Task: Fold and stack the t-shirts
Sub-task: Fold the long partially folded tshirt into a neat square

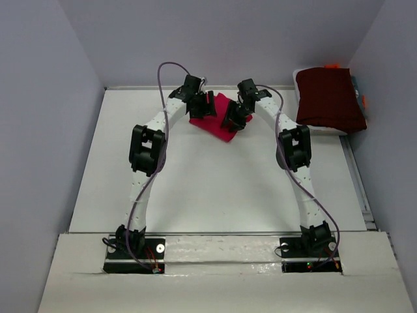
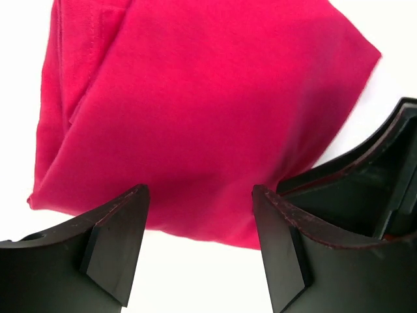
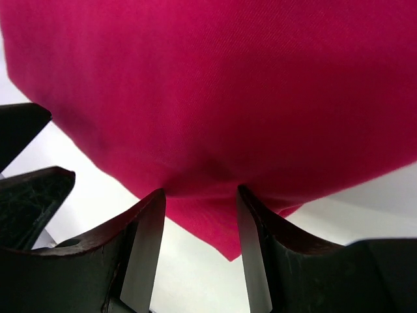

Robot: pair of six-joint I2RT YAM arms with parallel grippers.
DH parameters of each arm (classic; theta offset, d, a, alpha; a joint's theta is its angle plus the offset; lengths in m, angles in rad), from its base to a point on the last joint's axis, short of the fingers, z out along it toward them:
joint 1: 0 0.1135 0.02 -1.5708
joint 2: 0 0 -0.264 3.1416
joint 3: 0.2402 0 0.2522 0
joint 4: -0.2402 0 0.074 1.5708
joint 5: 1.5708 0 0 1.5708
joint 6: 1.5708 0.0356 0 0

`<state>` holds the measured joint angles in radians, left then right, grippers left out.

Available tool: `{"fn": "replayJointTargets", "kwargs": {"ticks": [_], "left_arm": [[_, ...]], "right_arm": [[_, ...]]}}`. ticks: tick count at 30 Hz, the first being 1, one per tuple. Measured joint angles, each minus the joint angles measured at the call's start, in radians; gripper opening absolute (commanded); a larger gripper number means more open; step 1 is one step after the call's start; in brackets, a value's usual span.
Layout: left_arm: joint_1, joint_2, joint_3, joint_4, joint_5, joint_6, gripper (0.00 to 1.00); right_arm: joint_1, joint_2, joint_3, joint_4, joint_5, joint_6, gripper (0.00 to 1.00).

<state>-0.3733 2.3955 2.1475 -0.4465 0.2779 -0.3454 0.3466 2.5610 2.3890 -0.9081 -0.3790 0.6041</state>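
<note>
The crimson-pink t-shirt (image 1: 221, 125) lies folded at the far middle of the table, between my two grippers. My left gripper (image 1: 202, 107) is at its left edge, open and empty; in the left wrist view (image 2: 199, 194) its jaws stand wide apart over the shirt's near edge (image 2: 195, 111). My right gripper (image 1: 234, 119) is at the shirt's right side; in the right wrist view (image 3: 201, 191) its jaws stand apart astride a corner of the shirt (image 3: 215, 85), tips touching the cloth. A dark maroon folded t-shirt (image 1: 329, 96) lies at the back right.
The maroon garment rests on a pile with a white layer (image 1: 320, 125) under it and orange bits (image 1: 331, 66) behind, against the right wall. Grey walls close in the table (image 1: 215, 189) at the back and both sides.
</note>
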Motion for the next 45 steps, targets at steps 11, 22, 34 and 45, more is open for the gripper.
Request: {"fn": "replayJointTargets", "kwargs": {"ticks": [11,22,34,45], "left_arm": [[0.000,0.080,0.050,-0.090,-0.130,-0.008,0.75],[-0.024,0.080,0.064,-0.200,-0.285,-0.048,0.74],[-0.094,-0.184,-0.348,-0.314,-0.307,-0.099,0.74],[-0.181,-0.523,-0.695,-0.393,-0.216,-0.169,0.74]], "right_arm": [[-0.008,0.021,-0.031,0.037,-0.068,0.002,0.55],[0.009,0.011,-0.055,0.019,-0.089,-0.025,0.56],[0.085,-0.218,-0.454,-0.033,-0.093,-0.083,0.57],[0.147,-0.465,-0.758,-0.095,-0.080,-0.116,0.57]]}}
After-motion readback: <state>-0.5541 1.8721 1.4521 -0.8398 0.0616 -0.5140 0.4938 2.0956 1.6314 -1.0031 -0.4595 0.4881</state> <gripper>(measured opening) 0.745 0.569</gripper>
